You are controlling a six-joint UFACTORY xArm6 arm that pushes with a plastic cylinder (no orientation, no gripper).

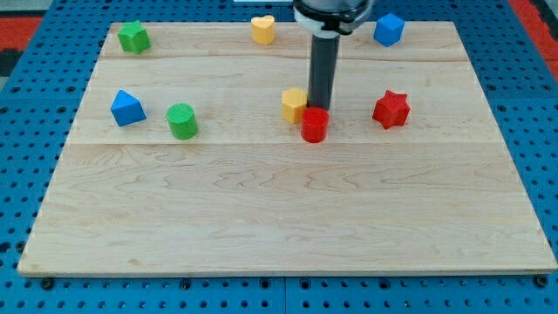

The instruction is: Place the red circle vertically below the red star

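Observation:
The red circle (314, 125) is a short red cylinder near the middle of the wooden board (279, 209). The red star (391, 109) lies to its right, slightly higher in the view. My tip (320, 108) stands just above the red circle, touching or almost touching its top edge. A yellow block (295, 105), roughly hexagonal, sits right beside the tip on its left and touches the red circle's upper left.
A green cylinder (182, 120) and a blue block (127, 108) lie at the left. A green star (133, 37) is at the top left, a yellow heart (262, 29) at the top middle, a blue block (389, 29) at the top right.

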